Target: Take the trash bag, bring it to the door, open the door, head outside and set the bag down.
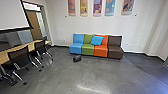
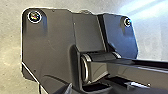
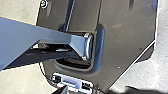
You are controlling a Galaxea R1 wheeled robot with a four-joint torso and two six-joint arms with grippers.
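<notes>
Your trash bag point(image 1: 77, 58), as far as this soft view lets you judge, is the small black bundle on the grey floor point(image 1: 82, 72), in front of the blue seat point(image 1: 76, 47) and well ahead of you. It sits apart from the seating, near where the blue seat meets the green seat point(image 1: 88, 49). Next in that row you have the orange seat point(image 1: 101, 51), then the brown seat point(image 1: 115, 51) at the right end. A bright blue cushion point(image 1: 96, 40) leans, tilted, against the backs of the green and orange ones.

Above the row, colourful posters point(image 1: 97, 7) hang on the pale wall point(image 1: 75, 25). Off to your left, black office chairs point(image 1: 19, 57) with shiny legs stand along a light wood table point(image 1: 31, 46), and a white screen with a black border point(image 1: 12, 13) hangs on that side. Beyond the screen you can see a brown door point(image 1: 34, 23) near the corner.

As for your left gripper point(image 2: 66, 88) and right gripper point(image 3: 64, 90), you cannot tell from these wrist views whether either is open or closed.
</notes>
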